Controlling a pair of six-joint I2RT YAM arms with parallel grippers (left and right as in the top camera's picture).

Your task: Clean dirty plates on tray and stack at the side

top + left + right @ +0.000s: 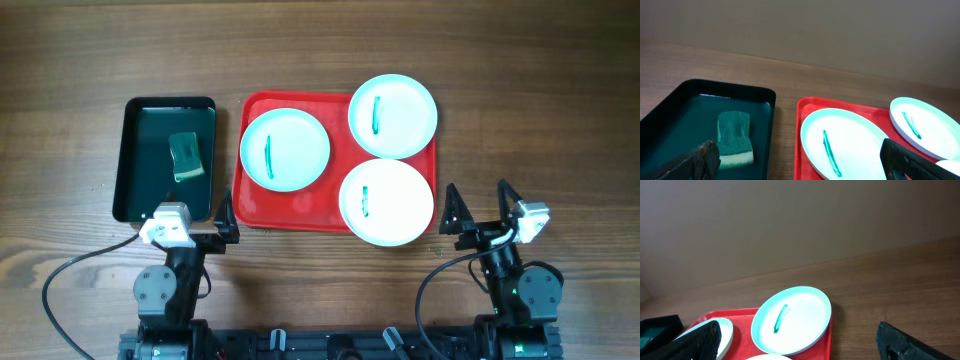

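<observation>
The red tray (300, 208) holds three white dirty plates, each with a green smear: one on the left (285, 149), one at the back right (393, 115) overhanging the rim, and one at the front right (386, 202). My left gripper (196, 218) hangs open near the tray's front left corner, holding nothing. In the left wrist view its fingers (704, 159) frame the left plate (850, 140). My right gripper (479, 200) stands open and empty just right of the tray. The right wrist view shows the back right plate (800, 310) ahead of it.
A dark green-black tray (140, 160) lies left of the red one, with a green sponge (185, 157) in it. The same sponge (734, 137) shows in the left wrist view. Bare wooden table (540, 120) stretches to the right of the plates.
</observation>
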